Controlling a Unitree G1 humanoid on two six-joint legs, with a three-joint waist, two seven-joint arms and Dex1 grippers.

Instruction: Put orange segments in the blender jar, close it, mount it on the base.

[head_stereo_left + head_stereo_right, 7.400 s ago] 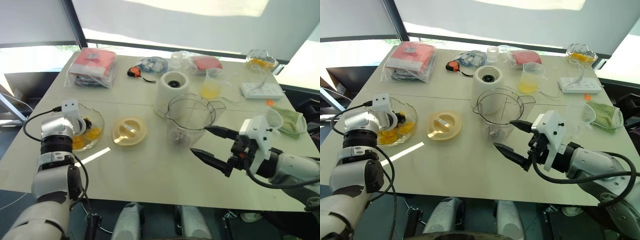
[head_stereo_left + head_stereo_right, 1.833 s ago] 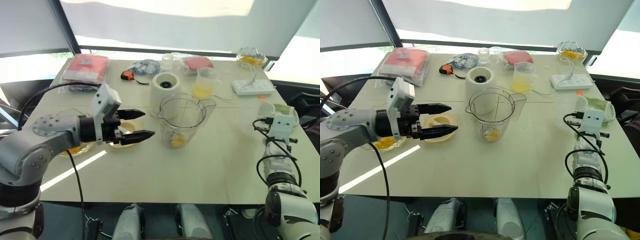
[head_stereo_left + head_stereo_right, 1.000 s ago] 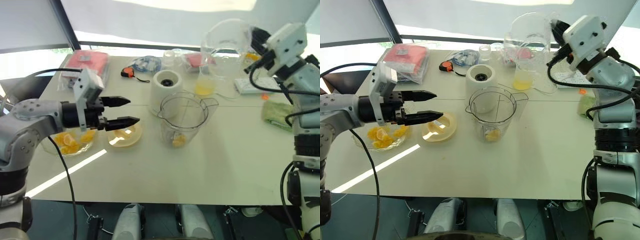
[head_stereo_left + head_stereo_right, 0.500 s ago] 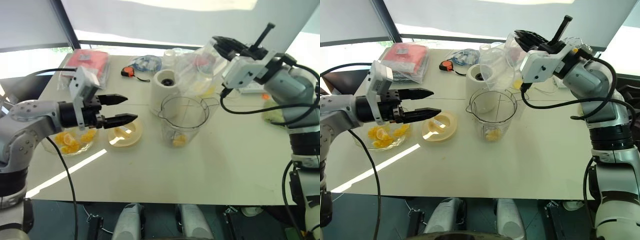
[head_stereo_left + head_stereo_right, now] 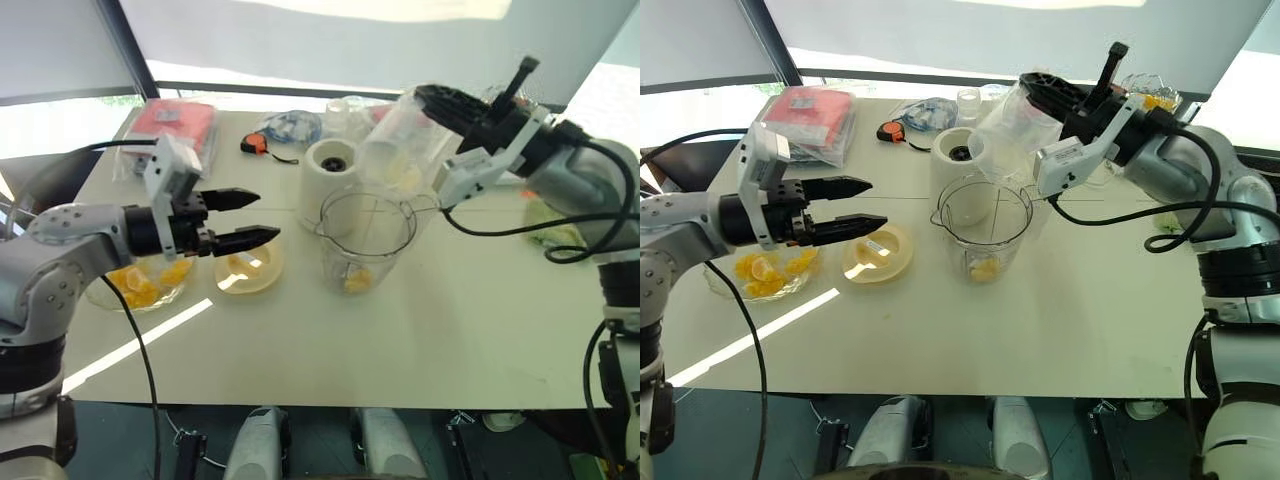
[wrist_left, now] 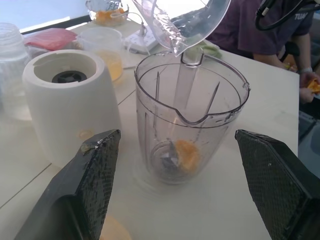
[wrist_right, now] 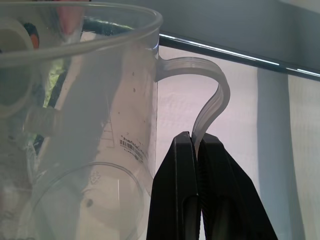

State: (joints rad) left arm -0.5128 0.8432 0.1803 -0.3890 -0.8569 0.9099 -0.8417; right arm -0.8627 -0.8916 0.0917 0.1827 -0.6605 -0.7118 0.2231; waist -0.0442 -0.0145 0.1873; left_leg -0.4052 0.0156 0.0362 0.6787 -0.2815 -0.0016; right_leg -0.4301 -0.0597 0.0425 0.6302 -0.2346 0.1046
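Observation:
The clear blender jar (image 5: 366, 238) stands at the table's middle with an orange segment (image 6: 185, 155) at its bottom. Behind it is the white blender base (image 5: 336, 176). The yellow lid (image 5: 249, 270) lies left of the jar, and further left a glass bowl (image 5: 140, 285) holds orange segments. My left gripper (image 5: 266, 215) hovers open over the lid, pointing at the jar and holding nothing. My right gripper (image 7: 196, 142) is shut on the handle of a clear pitcher (image 5: 395, 148), which is tilted with its spout (image 6: 180, 30) above the jar's rim.
Red packages (image 5: 178, 128), a tape measure (image 5: 263, 147) and a cup of yellow liquid (image 6: 107, 47) sit along the far side. A green cloth (image 5: 555, 228) lies at the right. A person in purple (image 6: 260, 30) sits beyond the table's far right corner.
My right arm has swung the clear pitcher up and left from the table at the right until it tilts over the jar. The left gripper has risen from the glass bowl to above the lid and opened wider.

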